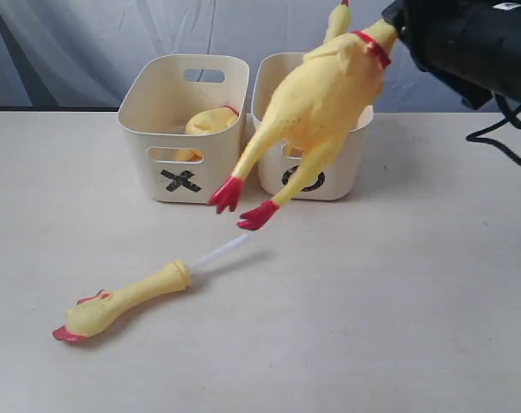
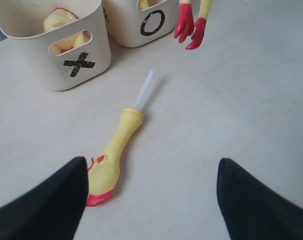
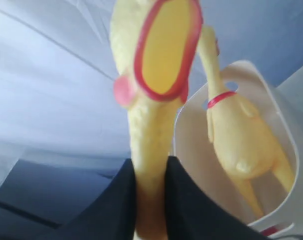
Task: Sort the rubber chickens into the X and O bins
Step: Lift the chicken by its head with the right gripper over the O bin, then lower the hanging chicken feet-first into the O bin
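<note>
My right gripper (image 1: 404,30) (image 3: 150,195) is shut on the neck of a whole rubber chicken (image 1: 316,95) (image 3: 151,130). Its body hangs tilted in front of and above the O bin (image 1: 338,163), and its red feet (image 1: 242,204) (image 2: 189,25) dangle in front of both bins. A second whole chicken (image 3: 239,135) stands inside the O bin (image 3: 191,160), with its neck (image 1: 335,21) poking up. The headless body (image 1: 211,120) (image 2: 59,22) lies in the X bin (image 1: 183,168) (image 2: 71,65). On the table lies the head and neck with the white tube (image 1: 127,297) (image 2: 115,150). My left gripper (image 2: 151,200) hovers open well above the table.
The two bins stand side by side at the back of the beige table (image 1: 398,292). A blue-grey cloth backdrop (image 1: 88,43) hangs behind them. A black cable (image 1: 501,138) trails at the right edge.
</note>
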Controlling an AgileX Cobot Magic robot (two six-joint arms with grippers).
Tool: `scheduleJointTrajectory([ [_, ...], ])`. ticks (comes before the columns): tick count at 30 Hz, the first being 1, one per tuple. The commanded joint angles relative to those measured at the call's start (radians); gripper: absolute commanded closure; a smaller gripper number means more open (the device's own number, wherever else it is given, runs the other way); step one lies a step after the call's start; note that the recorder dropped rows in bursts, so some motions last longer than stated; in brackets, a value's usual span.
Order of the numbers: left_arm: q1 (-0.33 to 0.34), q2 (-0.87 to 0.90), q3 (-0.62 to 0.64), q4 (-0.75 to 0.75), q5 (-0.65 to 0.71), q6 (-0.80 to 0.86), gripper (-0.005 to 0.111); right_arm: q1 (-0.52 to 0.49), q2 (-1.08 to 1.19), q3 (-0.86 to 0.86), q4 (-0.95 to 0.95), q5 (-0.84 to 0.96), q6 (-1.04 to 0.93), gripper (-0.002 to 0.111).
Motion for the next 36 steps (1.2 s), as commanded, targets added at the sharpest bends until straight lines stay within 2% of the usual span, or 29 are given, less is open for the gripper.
scheduleJointTrajectory([
  [1,0.003,-0.006,0.002,-0.001,0.000,-0.003,0.039,-0.093,-0.013,-0.013,-0.024,-0.043,0.000,0.109],
  [9,0.003,-0.006,0.002,-0.001,0.000,-0.003,0.039,-0.150,0.010,-0.124,-0.139,-0.132,0.024,0.109],
  [12,0.003,-0.006,0.002,0.003,-0.001,-0.003,0.039,-0.155,0.079,-0.194,-0.233,-0.240,0.024,0.109],
  [21,0.003,-0.006,0.002,0.005,0.002,-0.003,0.039,-0.155,0.243,-0.311,-0.357,-0.365,0.024,0.109],
  [29,0.003,-0.006,0.002,0.010,0.002,-0.003,0.039,-0.155,0.374,-0.454,-0.530,-0.357,0.019,0.109],
  [36,0.003,-0.006,0.002,0.012,0.002,-0.003,0.039,-0.155,0.439,-0.543,-0.637,-0.280,0.017,0.109],
])
